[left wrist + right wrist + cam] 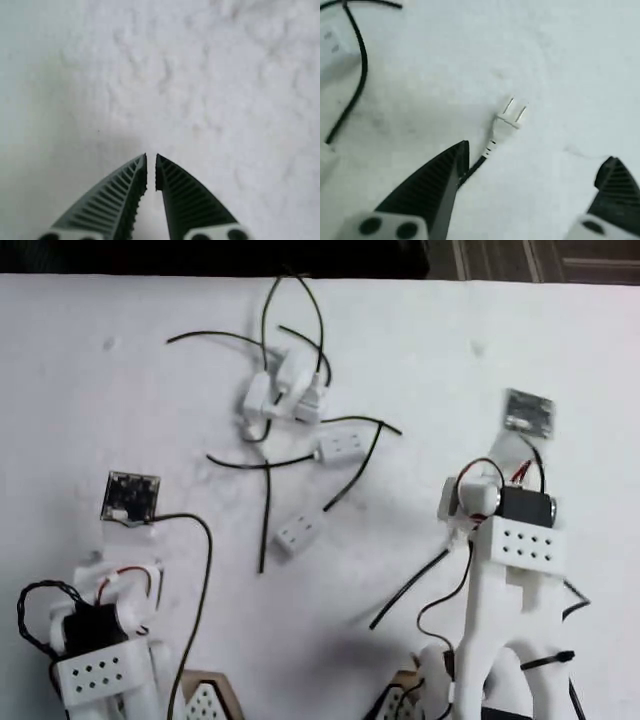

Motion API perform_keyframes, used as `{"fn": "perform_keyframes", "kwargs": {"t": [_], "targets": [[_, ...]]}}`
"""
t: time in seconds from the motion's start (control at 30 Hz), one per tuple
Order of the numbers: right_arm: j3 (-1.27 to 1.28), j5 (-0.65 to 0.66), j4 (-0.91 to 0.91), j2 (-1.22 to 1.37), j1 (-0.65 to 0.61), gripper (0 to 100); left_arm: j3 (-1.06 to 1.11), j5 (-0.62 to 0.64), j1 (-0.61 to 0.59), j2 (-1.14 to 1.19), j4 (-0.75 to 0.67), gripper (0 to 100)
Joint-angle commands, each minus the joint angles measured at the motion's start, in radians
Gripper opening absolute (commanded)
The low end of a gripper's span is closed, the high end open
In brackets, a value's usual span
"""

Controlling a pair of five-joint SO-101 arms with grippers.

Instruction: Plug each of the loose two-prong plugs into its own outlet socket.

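Note:
A white two-prong plug (511, 116) on a black cord lies flat on the white table, prongs pointing away from my right gripper (536, 155). That gripper hangs open just above and behind it, one finger (442, 182) over the cord. Two white outlet sockets (340, 445) (298, 532) lie mid-table on black cords. A tangled cluster of white plugs and sockets (282, 392) sits farther back. My left gripper (151, 159) is shut on nothing over bare table at the near left.
The right arm (510, 550) stands at the near right, the left arm (100, 640) at the near left. Black cords (268, 502) trail across the middle. The table's far edge (330, 278) meets a dark floor.

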Motion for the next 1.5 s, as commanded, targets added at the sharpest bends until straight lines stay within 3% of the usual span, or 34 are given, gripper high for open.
{"fn": "perform_keyframes", "kwargs": {"t": [0.0, 0.1, 0.23, 0.47, 0.7, 1.17, 1.27, 1.43, 1.47], "targets": [[-0.038, 0.555, 0.015, -0.024, 0.015, 37.6, -0.005, -0.009, -0.007, -0.008, -0.018, 6], [-0.038, 0.867, 0.033, -0.030, 0.015, 37.6, -0.005, -0.009, -0.007, -0.008, -0.018, 6], [-0.026, 1.188, 0.030, -0.024, 0.015, 37.6, -0.005, -0.009, -0.007, -0.008, -0.018, 6], [0.089, 1.505, 0.030, -0.022, 0.012, 37.6, -0.003, -0.009, -0.007, -0.008, -0.018, 6], [0.176, 1.580, -0.048, 0.018, 0.010, 37.6, -0.003, -0.051, -0.007, -0.008, -0.017, 5], [0.089, 1.574, -0.206, 0.467, -0.002, 37.3, -0.003, -0.054, -0.007, -0.008, -0.017, 5], [0.083, 1.573, -0.225, 0.504, -0.004, 29.5, -0.003, -0.054, -0.007, -0.008, -0.017, 5], [0.080, 1.573, -0.223, 0.504, -0.036, 2.0, -0.003, -0.054, -0.007, -0.008, -0.017, 5], [0.078, 1.573, -0.222, 0.504, -0.039, 1.2, -0.003, -0.054, -0.007, -0.008, -0.017, 5]]}}
